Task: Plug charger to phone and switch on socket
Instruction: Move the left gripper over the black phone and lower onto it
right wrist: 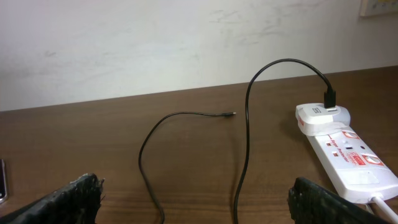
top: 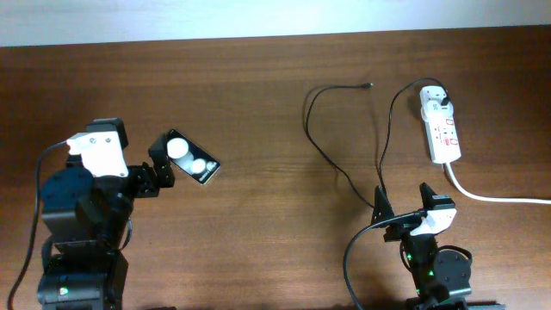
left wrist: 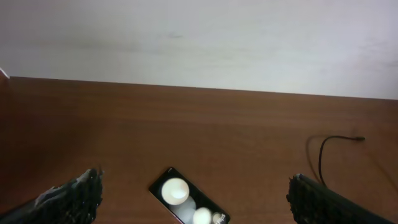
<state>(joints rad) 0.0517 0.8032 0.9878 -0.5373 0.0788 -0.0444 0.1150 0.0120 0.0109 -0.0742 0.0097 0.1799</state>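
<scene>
The phone [top: 196,162], a black slab with two white circles, lies flat on the table at the left. In the left wrist view the phone [left wrist: 186,198] lies between my fingers. My left gripper [top: 164,164] [left wrist: 196,182] is open, high above the table. The charger cable [top: 320,153] loops across the table; its black plug [top: 441,105] sits in the white socket [top: 445,131] and its free tip [top: 369,84] lies at the back. My right gripper [top: 403,202] [right wrist: 196,193] is open and empty, with the cable [right wrist: 144,155] running between its fingers on the table. The socket [right wrist: 348,152] lies ahead to the right.
The socket's thick white cord [top: 499,198] runs off to the right edge. A pale wall borders the far edge of the brown wooden table [top: 258,103]. The charger tip also shows in the left wrist view [left wrist: 362,138] and in the right wrist view [right wrist: 232,114].
</scene>
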